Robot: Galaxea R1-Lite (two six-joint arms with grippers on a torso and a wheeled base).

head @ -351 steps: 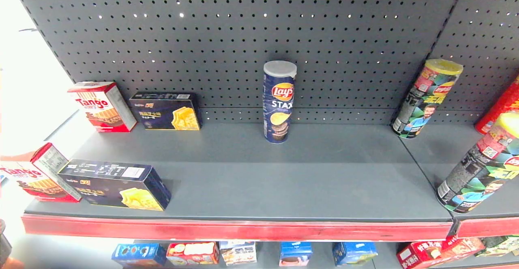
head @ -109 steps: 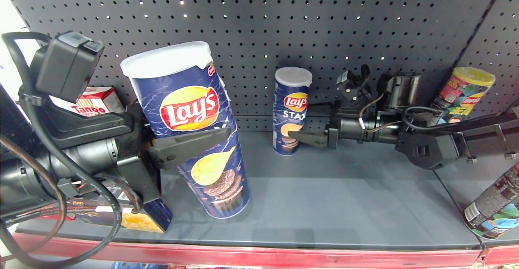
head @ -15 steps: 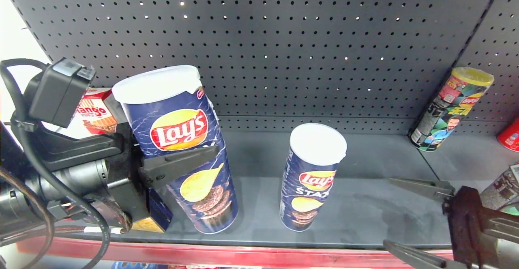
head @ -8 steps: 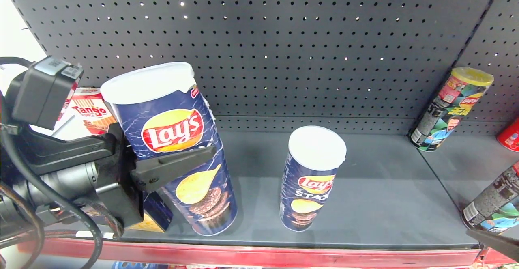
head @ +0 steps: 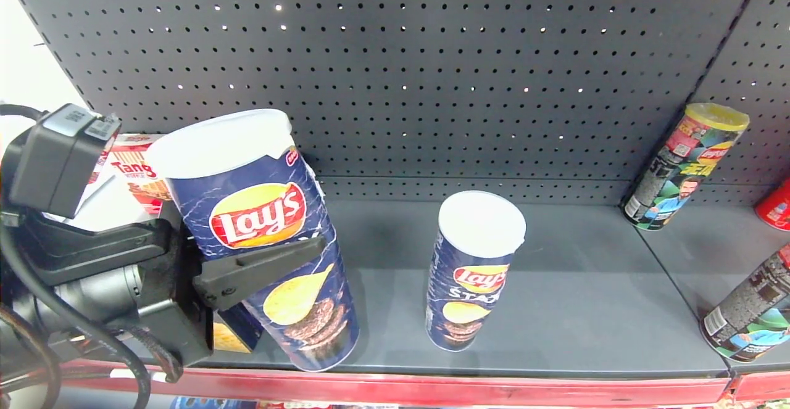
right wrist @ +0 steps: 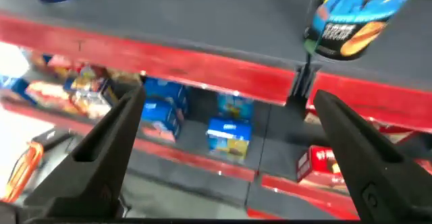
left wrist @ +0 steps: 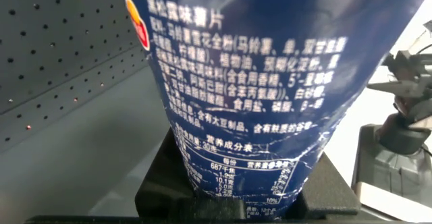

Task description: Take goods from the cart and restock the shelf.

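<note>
A dark grey store shelf [head: 555,310] with a red front lip [head: 432,390] and a perforated back panel [head: 401,88], seen from above. On the robot's left, the left claw [head: 271,242] pinches a tall navy crisp can [head: 259,211] around its middle; 1 black finger crosses the front of the label. This can has a pale lid and tilts, its top leaning left and its base at the shelf's front edge. Whether the base touches the shelf is hard to tell.

Behind the claw sit a red-and-white wafer box [head: 133,171] and a navy box [head: 237,335] with yellow print. A second navy can [head: 472,273] of the same design stands upright near the front of the shelf, to the right of the held one and apart from it.

At the far right, a green-and-black can [head: 685,156] stands by the back panel, a matching can [head: 747,310] sits nearer the front, and a red can [head: 777,205] shows at the edge.

In the right wrist view, the right claw [right wrist: 229,99] has its 2 fingers spread wide and holds nothing. The red front lip and blue boxes [right wrist: 229,133] on a lower shelf lie beyond it.
</note>
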